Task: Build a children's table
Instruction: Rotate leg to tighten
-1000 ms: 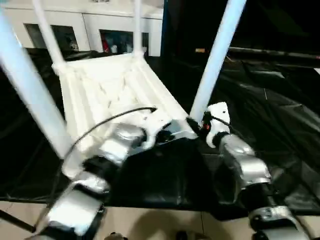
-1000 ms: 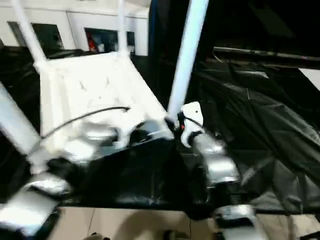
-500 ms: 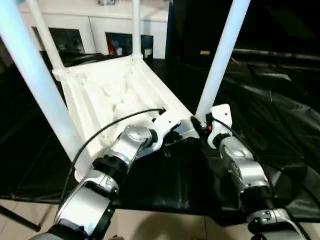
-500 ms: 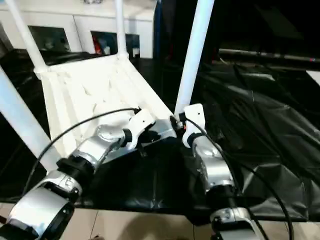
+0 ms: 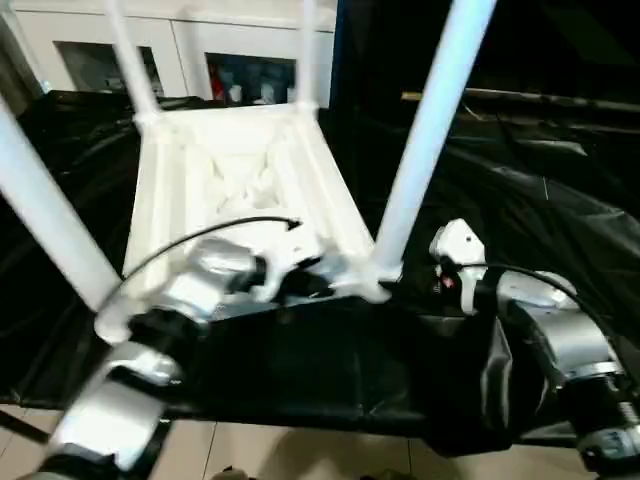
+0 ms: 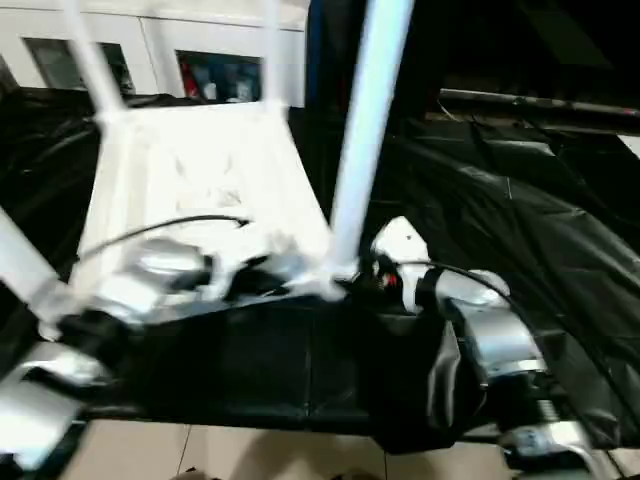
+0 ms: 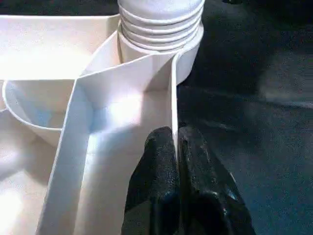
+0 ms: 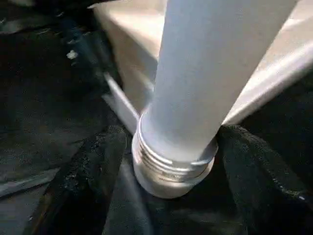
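1. Four legs already stand up from the children's table (image 5: pixel 240 170), which lies upside down on the black sheet (image 5: pixel 520 220), with its ribbed underside facing up.
2. You see the two far legs at the far corners, one near leg (image 5: pixel 425 140) at the near right corner, and another leg (image 5: pixel 45 220) at the near left corner.
3. Your left gripper (image 7: pixel 177 161) is closed on the thin side wall of the top, near the near right corner; both fingers (image 7: pixel 159 166) press this rib between them.
4. Just beyond this grip, the threaded end of the near leg sits in the round socket (image 7: pixel 188 54), and some thread rings are visible above it.
5. Your right gripper (image 5: pixel 450 262) is beside the foot of this same leg. Its jaws are partly open; in the right wrist view the leg is not clearly held.
6. I judge the task is almost finished: maybe this leg needs more tightening, and then the table must be turned onto its legs.
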